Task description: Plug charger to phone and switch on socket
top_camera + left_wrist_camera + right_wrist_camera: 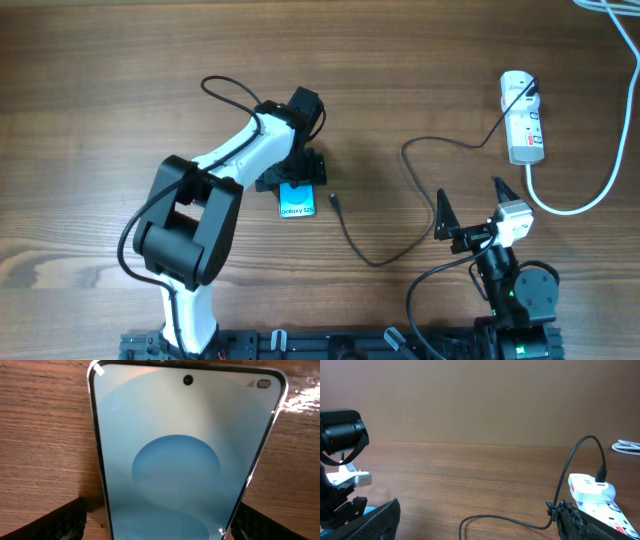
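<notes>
counter (90, 90): brown wood-grain; one.
left tool (297, 180): wide, astride cyan-screened rectangular phone (297, 205), not gripping.
right tool (470, 205): wide, empty, 5 o'clock.
socket (523, 118): white oblong power strip, 2 o'clock; one.
phone: centre; one.
charger (375, 262): thin black cable; one; tip loose, 3 o'clock of phone.
step: plugging phone, likely; next, right tool must pinch tip.

Left arm (225, 155): white links, bulky black joints, looping black cable (232, 84). Right arm (520, 285): black joints, white wrist block; right gripper (467, 190): black textured fingers (375, 522).
</notes>
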You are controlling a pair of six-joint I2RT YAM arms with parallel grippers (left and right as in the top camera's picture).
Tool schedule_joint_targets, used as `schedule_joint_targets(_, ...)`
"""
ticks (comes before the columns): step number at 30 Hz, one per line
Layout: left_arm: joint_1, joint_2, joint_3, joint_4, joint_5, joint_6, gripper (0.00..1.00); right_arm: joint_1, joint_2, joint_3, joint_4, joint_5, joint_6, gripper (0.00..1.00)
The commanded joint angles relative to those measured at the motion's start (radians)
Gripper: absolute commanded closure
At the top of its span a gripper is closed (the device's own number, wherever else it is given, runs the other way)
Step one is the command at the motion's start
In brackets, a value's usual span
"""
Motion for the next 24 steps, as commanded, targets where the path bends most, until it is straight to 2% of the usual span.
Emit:
schedule_joint_targets(1, -0.008, 0.014, -0.011, 0.003, -0.014, -0.002, 0.0, 0.005, -0.01, -0.001, 0.003, 0.018, 0.006, 0.0)
schedule_joint_targets(11, -0.008, 0.014, -0.011, 0.003, -0.018, -0.002, 0.0, 0.005, -0.01, -0.001, 0.003, 0.018, 0.006, 0.0)
schedule_joint_targets(24, -0.008, 0.014, -0.011, 0.002, -0.018, -0.002, 0.08, 0.005, -0.01, -0.001, 0.003, 0.018, 0.006, 0.0)
